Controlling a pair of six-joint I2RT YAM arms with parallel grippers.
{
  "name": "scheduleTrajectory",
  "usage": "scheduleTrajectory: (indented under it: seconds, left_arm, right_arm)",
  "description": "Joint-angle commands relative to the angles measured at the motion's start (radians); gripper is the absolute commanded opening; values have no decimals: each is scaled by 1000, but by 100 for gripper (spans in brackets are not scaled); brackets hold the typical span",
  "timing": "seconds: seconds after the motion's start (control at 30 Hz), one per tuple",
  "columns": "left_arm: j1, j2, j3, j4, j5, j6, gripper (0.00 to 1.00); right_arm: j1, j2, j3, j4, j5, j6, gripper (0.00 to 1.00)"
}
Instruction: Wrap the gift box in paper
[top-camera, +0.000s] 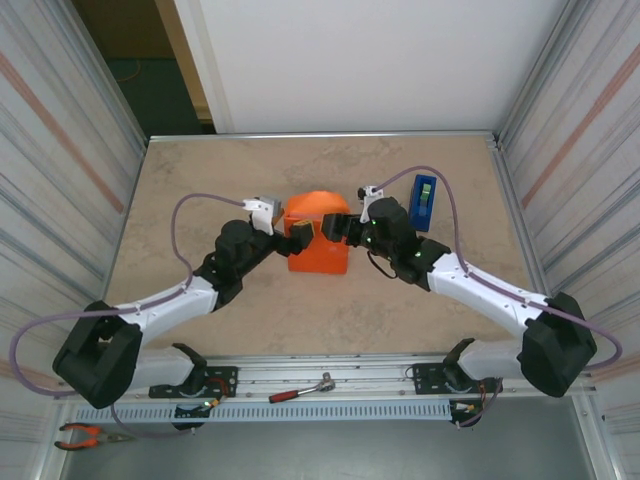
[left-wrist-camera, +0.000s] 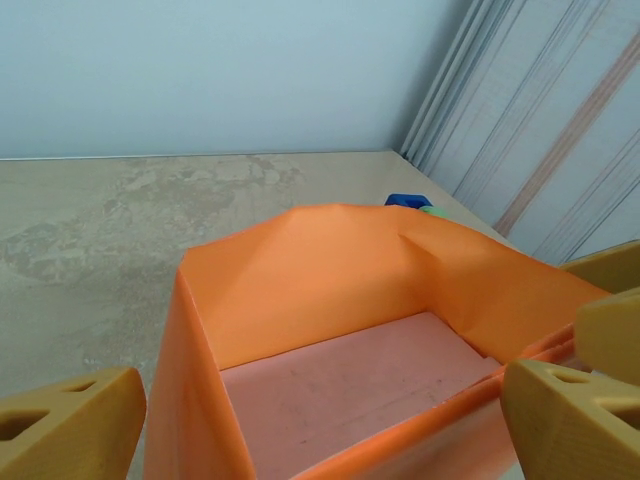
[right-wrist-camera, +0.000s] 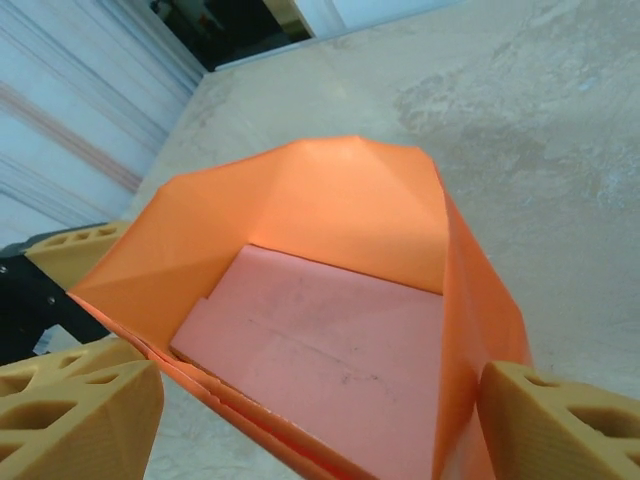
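One gift box (right-wrist-camera: 320, 350) inside upturned paper (right-wrist-camera: 340, 210), seemingly flat.

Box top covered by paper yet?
No, the gift box top lies bare pink, with the orange paper standing up around it.

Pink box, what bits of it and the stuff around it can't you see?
- gift box: both wrist views, raised paper walls cover most of its sides.
- tape dispenser: left wrist view, paper hides all but a blue tip.
- right gripper: right wrist view, bottom edge cuts its fingers, so contact with paper is unclear.
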Motion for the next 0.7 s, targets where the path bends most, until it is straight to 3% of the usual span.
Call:
scheduleTrajectory:
  seconds: [0.0, 0.1, 0.33, 0.57, 0.67]
  left_arm:
    - [29, -86, 16, -39, 22, -30, 92]
    - [60, -134, 55, -146, 22, -33, 92]
    - [142, -145, 162, -339, 91, -29, 92]
    - [156, -107, 241, -419, 108, 4, 93]
    - [164, -107, 242, -419, 109, 7, 93]
  right_arm:
    - [-25, -68, 56, -120, 46, 69, 82]
    - [-69, -67, 146, -298, 40, 102, 79]
    - [-171, 118, 478, -698, -133, 16, 71]
    - [-150, 307, 686, -887, -148, -39, 70]
    - [-118, 378, 761, -971, -88, -65, 70]
